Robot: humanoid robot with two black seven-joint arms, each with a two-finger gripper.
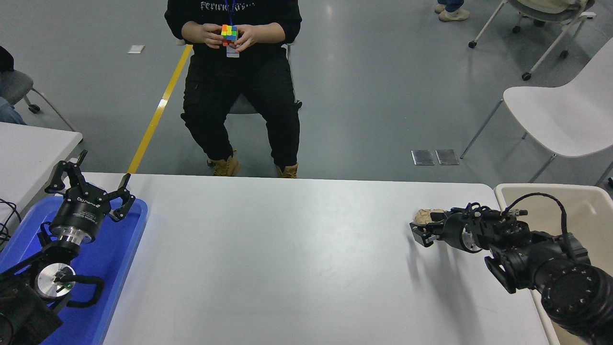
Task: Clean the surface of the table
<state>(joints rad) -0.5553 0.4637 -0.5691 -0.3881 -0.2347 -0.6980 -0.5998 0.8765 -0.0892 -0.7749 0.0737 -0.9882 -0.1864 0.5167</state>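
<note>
I am looking down over the white table surface (297, 258), which is filling the middle of my view, and it is looking almost bare: the only litter I am seeing is one crumpled beige paper wad (424, 216) out at about three o'clock, near the far right corner. My right claw (423, 229) is reaching in from the right edge and sitting right against that wad; I cannot tell whether the claw is gripping the paper or just resting beside it. Just past the surface at three o'clock, the beige bin (574, 201) is waiting, so I am judging the job nearly finished, with this one piece left to lift and drop there. My left claw (91, 184) is parked at eight o'clock over the blue tray (119, 258), spread wide and holding nothing. White lettering is showing on its black housing, too small for me to read with confidence. A seated person (234, 72) at twelve o'clock is turning a coloured puzzle cube (229, 32).
</note>
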